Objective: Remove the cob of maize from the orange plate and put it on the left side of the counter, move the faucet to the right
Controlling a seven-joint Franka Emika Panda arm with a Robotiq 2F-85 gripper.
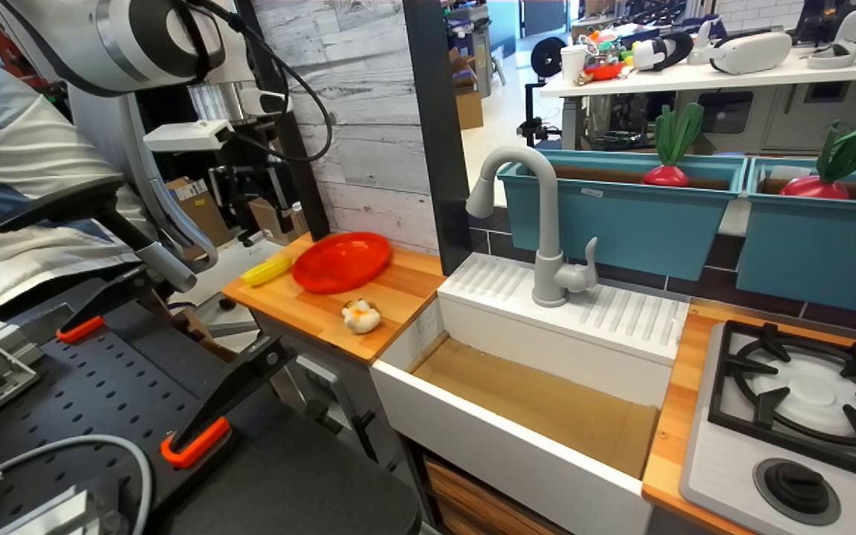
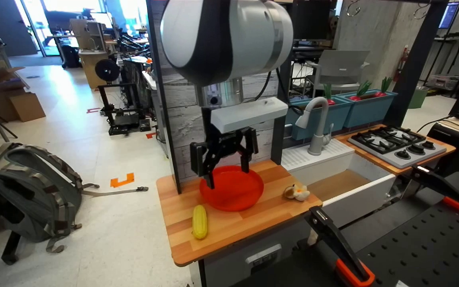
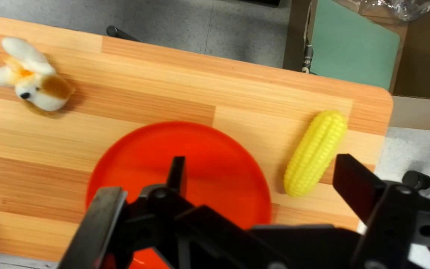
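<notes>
The cob (image 2: 199, 222) lay on the counter (image 2: 249, 225), just beside the plate (image 2: 233, 199), not on it. The gripper (image 2: 228, 177) hung above them, jaws wide apart, holding nothing. The faucet (image 1: 549, 223) was probably next. It stood at the back of the sink (image 1: 517, 453), well apart from the jaws. Its spout (image 1: 481, 199) bent toward the plate's side, so pushing the other way seemed right.

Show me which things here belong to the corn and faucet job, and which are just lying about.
For the job:
orange plate
counter
cob of maize, on the counter beside the plate
faucet
the robot's gripper, open

Just lying or standing about:
plush toy, on the counter
backpack
stove
planters
clamps
</notes>
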